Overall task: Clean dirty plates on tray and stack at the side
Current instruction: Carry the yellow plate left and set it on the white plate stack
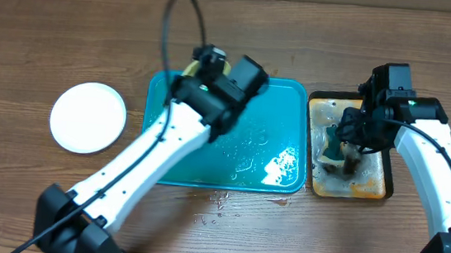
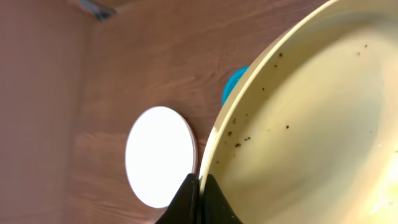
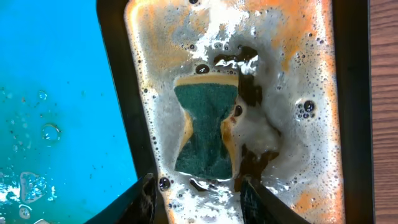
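Up at the tray's (image 1: 289,116) far-left corner, the left gripper (image 2: 199,196) is clamped on the rim of the yellow plate (image 2: 311,124), which has crumbs speckled inside. A white plate (image 1: 88,117) sits on the table well off to the left. The plate looks stiff, and I'd guess wet and slick, so that thin edge pinch could swivel and a deeper bite on the rim seems safer. The right gripper (image 3: 199,199) hangs spread open over the sponge (image 3: 205,134) in the soapy small tray (image 3: 351,93).

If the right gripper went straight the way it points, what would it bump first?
Probably the green sponge, lying in the soapy black-rimmed tray right ahead of the right gripper.
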